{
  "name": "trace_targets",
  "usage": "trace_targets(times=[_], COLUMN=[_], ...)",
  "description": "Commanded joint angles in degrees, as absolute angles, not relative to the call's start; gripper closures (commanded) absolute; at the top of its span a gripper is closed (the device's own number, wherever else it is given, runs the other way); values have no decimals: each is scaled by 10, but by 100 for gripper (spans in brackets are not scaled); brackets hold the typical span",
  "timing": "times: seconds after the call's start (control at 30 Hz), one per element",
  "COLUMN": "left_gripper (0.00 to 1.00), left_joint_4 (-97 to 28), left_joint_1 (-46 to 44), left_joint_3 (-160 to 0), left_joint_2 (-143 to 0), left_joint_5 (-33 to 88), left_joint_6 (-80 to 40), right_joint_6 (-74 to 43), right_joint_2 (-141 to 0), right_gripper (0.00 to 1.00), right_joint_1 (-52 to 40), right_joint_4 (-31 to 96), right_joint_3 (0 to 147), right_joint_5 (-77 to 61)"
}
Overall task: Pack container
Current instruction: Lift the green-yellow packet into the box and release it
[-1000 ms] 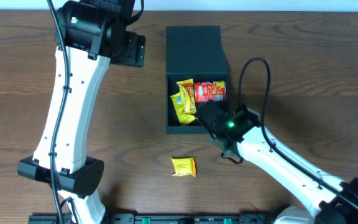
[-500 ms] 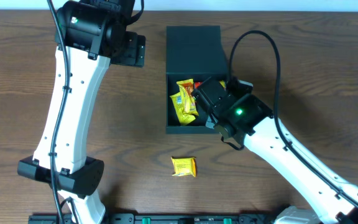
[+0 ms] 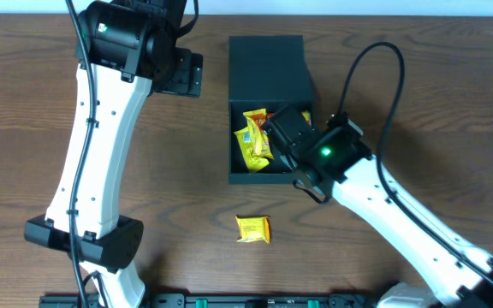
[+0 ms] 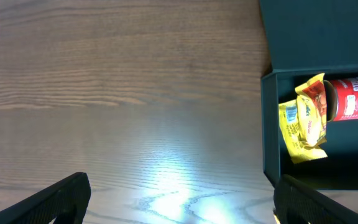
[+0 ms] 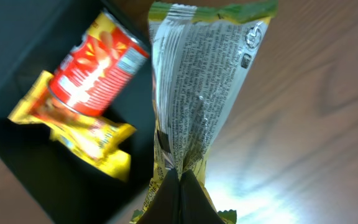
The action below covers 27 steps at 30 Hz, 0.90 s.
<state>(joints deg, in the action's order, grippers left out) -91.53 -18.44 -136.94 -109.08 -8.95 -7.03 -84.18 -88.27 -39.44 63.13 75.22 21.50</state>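
Note:
The dark teal container (image 3: 238, 167) stands open at the table's middle, its flap lid (image 3: 266, 67) laid back. Inside lie two yellow snack packets (image 3: 252, 137) and a red can (image 4: 353, 99); in the overhead view the right arm covers most of the can. My right gripper (image 5: 179, 180) is shut on a yellow-green snack packet (image 5: 197, 81), held over the container's right edge. My left gripper (image 4: 179, 205) is open and empty, high above bare table to the left of the container (image 4: 269, 137). Another yellow packet (image 3: 252, 228) lies on the table in front of the container.
The wooden table (image 3: 169, 205) stretches left and right of the container. The left arm's white links (image 3: 88, 171) stand at the left side. A black rail (image 3: 255, 299) runs along the front edge.
My right gripper, with the packet, has moved from the container's front right corner up over its right side. The left arm has barely moved.

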Motion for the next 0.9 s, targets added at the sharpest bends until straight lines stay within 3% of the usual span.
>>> trace_targets(times=[0.0,0.43,0.87], left_gripper=[5,4,5], left_joint_4=[-919,-936,-936], left_joint_1=[-184,-182,-176], left_joint_3=[-1370,-1370,-1370], left_joint_2=[-1093,-1093,-1093], left_joint_5=[-77,-79,-80], left_joint_6=[-64,-63,-62], right_joint_6=[-903,-1082,-1082], right_joint_2=[-929,-1017,-1056], right_gripper=[99,99,98], right_joint_1=[-398,-385,-379], right_joint_4=[591,515,425], right_joint_3=[760,760,760], right_joint_5=[220,224,225])
